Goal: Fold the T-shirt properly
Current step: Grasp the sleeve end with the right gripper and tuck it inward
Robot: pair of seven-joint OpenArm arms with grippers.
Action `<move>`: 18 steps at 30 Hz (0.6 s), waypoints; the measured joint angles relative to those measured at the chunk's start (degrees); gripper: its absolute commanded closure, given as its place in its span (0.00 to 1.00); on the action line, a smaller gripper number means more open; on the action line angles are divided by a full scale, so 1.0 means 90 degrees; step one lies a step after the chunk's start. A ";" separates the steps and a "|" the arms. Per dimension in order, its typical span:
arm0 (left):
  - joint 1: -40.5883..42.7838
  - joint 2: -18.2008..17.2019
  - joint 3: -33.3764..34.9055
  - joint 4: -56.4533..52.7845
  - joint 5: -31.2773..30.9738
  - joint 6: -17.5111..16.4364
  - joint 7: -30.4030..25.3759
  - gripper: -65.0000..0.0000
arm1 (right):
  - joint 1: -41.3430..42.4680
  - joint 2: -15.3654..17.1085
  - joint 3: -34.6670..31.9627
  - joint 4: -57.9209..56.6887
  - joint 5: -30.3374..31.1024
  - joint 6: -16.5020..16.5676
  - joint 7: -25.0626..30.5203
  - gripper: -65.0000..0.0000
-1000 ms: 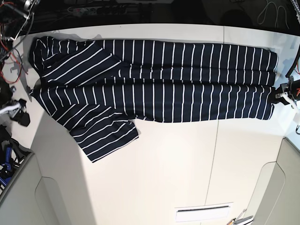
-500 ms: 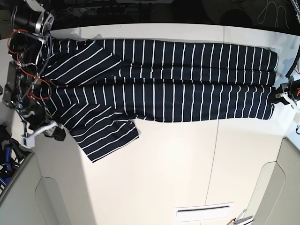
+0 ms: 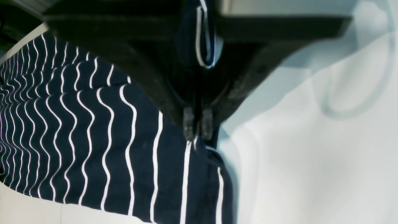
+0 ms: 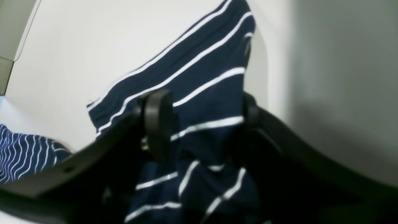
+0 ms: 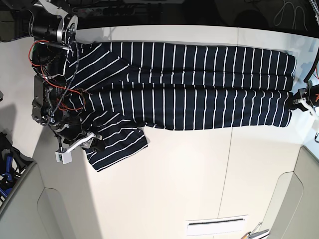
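Observation:
The dark navy T-shirt (image 5: 189, 94) with thin white stripes lies flat and stretched along the far side of the white table (image 5: 174, 179). One sleeve (image 5: 117, 147) sticks out toward the front at the left. My right gripper (image 5: 92, 141) is at that sleeve. In the right wrist view it (image 4: 203, 119) is open, with one black finger (image 4: 157, 124) on each side of the sleeve fabric (image 4: 199, 77). My left gripper (image 5: 297, 101) is at the shirt's right end. In the left wrist view it (image 3: 196, 129) is shut on the shirt's edge (image 3: 174, 174).
The right arm (image 5: 52, 84) reaches over the shirt's left end from the back left corner. Loose cables and blue parts (image 5: 7, 169) lie off the table at the left. A white slotted plate (image 5: 217, 226) sits near the front edge. Grey raised panels flank the front corners.
My right arm has swung in from the left edge over the shirt's left end, and its gripper now sits at the front sleeve. The left gripper and the shirt have not moved.

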State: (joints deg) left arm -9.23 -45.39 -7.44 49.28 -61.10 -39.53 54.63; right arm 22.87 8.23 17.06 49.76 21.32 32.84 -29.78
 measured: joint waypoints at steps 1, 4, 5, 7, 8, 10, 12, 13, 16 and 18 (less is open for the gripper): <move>0.0000 -0.0002 0.0000 0.0000 0.0000 0.0000 0.0000 1.00 | 0.0000 0.0000 0.0000 0.0000 -0.0019 -0.0002 -0.0027 0.73; 0.0000 0.0000 0.0000 0.0000 0.0000 0.0000 0.0000 1.00 | -0.0007 0.0000 0.0000 0.0000 -0.0087 -0.0005 -0.0102 1.00; 0.0000 0.0000 0.0000 0.0000 0.0000 0.0000 0.0000 1.00 | -0.0017 0.0000 0.0000 0.0000 -0.0087 -0.0005 -0.0100 1.00; 0.0000 0.0000 0.0000 0.0000 0.0000 0.0000 0.0000 1.00 | -0.0019 0.0000 0.0000 0.0080 -0.0070 -0.0005 -0.0267 1.00; 0.0000 0.0000 0.0000 0.0000 0.0000 0.0000 0.0000 1.00 | -0.0019 0.0000 0.0000 0.0177 -0.0039 -0.0005 -0.0459 1.00; 0.0000 -0.0002 0.0000 0.0000 0.0000 0.0000 0.0000 1.00 | -0.0022 -0.0002 0.0000 0.0469 0.0153 -0.0012 -0.1049 1.00; 0.0002 -0.0002 0.0000 0.0000 0.0002 0.0000 0.0000 1.00 | -0.0061 -0.0002 0.0007 0.0954 0.0454 -0.0027 -0.1695 1.00; 0.0000 -0.0005 0.0000 0.0000 -0.0002 0.0000 0.0000 1.00 | -0.0124 -0.0002 0.0027 0.1277 0.0612 -0.0019 -0.1962 1.00; 0.0002 -0.0100 0.0002 0.0000 -0.0007 0.0000 0.0027 1.00 | -0.0488 -0.0022 0.0187 0.2458 0.0991 -0.0005 -0.2300 1.00; 0.0002 -0.0257 0.0007 0.0024 -0.0002 0.0000 0.0090 1.00 | -0.0884 -0.0019 0.0342 0.3303 0.1107 -0.0012 -0.2492 1.00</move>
State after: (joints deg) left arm -9.21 -47.70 -7.38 49.50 -61.12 -39.53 55.44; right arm 14.92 8.05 20.14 79.48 31.29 32.73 -52.21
